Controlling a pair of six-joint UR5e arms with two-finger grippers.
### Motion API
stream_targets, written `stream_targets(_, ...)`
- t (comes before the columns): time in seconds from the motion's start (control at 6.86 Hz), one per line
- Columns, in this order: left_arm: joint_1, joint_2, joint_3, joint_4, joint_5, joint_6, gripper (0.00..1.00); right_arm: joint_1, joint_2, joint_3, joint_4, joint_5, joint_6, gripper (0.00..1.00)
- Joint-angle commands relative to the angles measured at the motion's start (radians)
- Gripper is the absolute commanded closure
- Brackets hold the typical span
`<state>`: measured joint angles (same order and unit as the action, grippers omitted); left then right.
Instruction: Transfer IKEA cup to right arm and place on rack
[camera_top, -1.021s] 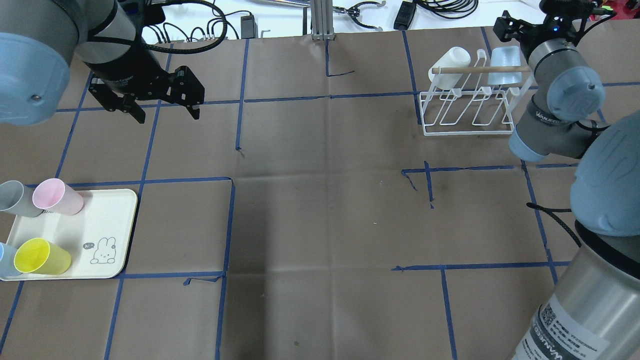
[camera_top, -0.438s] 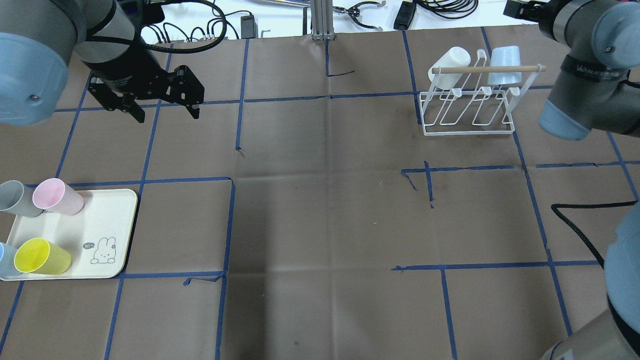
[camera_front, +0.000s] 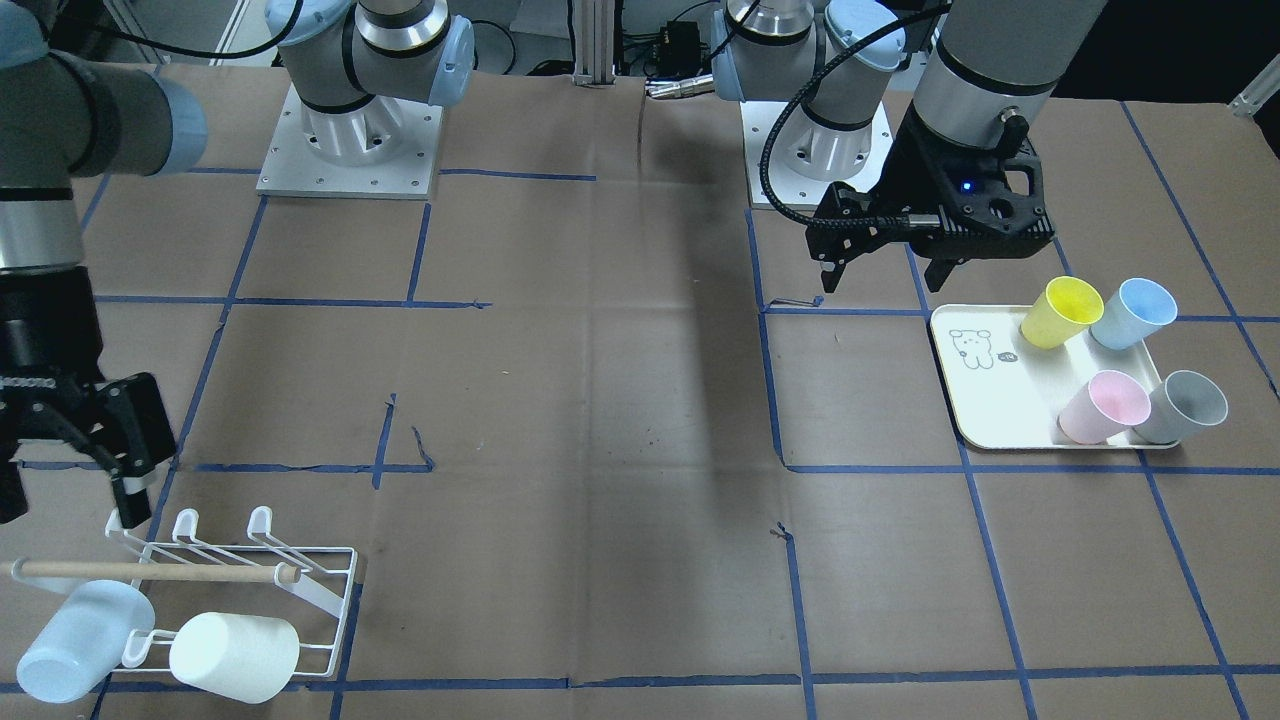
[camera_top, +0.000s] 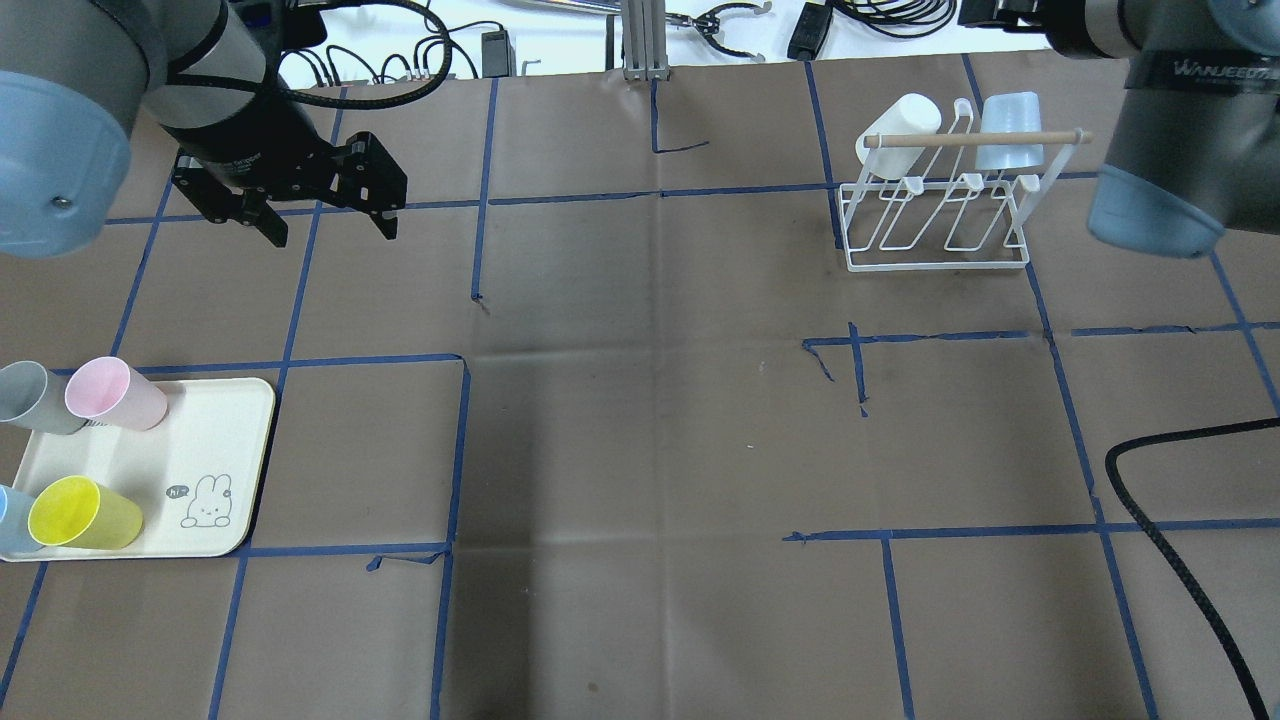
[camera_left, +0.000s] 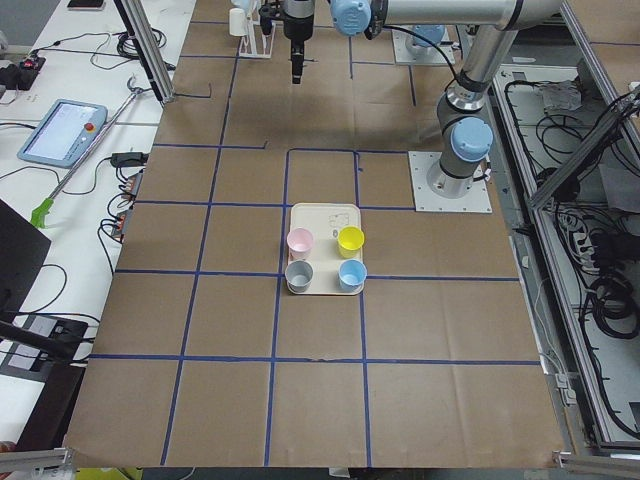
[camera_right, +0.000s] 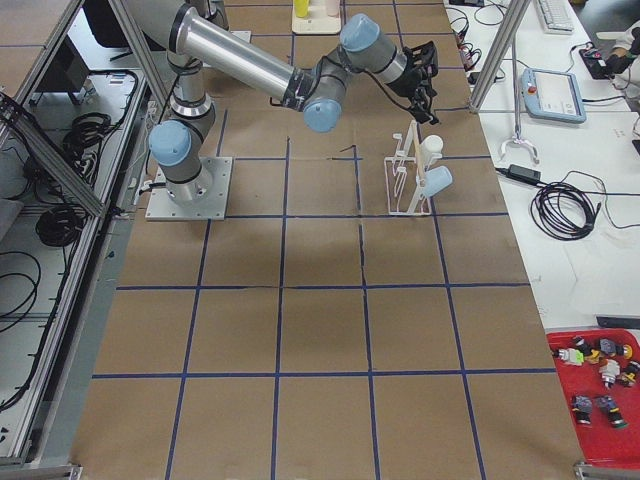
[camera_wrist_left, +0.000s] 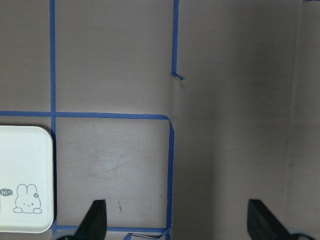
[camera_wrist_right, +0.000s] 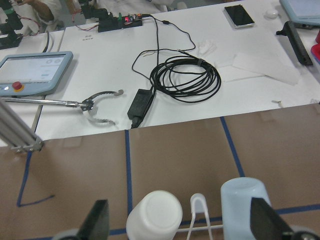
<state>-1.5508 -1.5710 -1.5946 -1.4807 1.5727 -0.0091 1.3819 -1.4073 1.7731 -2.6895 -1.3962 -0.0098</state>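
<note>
We see the left gripper (camera_top: 333, 232) spread wide, empty, over the tabletop's far left part. The right gripper (camera_front: 68, 495) is also wide, empty, close by the rack (camera_top: 940, 140) near the far right corner. The rack carries a white cup (camera_top: 900, 120) and a pale blue cup (camera_top: 1008, 128). The pink cup (camera_front: 1105, 405), grey cup (camera_front: 1180, 405), yellow cup (camera_front: 1060, 312) and blue cup (camera_front: 1132, 312) stand on the tray (camera_top: 215, 430) at the left edge.

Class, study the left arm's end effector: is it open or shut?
Open. On the left end effector, the fingers stand wide apart, with only bare table between them; it holds nothing.
</note>
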Motion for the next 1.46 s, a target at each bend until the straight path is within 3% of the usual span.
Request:
stream_targets(0.0,0.0,-0.001,-0.001,-0.001,0.001,0.001,0.0,0.068,-0.083,-0.017,0.312,0.0,0.002,0.0)
stream_targets(0.58,0.0,-0.001,-0.001,0.0,0.001,0.001,0.0,0.072,-0.186,-0.072,1.033,0.0,0.001,0.0)
stream_targets(0.88,0.0,-0.003,-0.001,-0.001,0.001,0.001,0.0,0.12,-0.238,-0.142,1.093,-0.004,0.002,0.0)
stream_targets(1.02,0.0,-0.006,-0.001,0.0,0.001,0.001,0.0,0.17,-0.24,-0.152,1.093,-0.126,0.017,0.0)
stream_targets(1.31,0.0,-0.009,-0.001,0.0,0.001,0.001,0.0,0.239,-0.234,-0.141,1.093,-0.173,0.098,0.0)
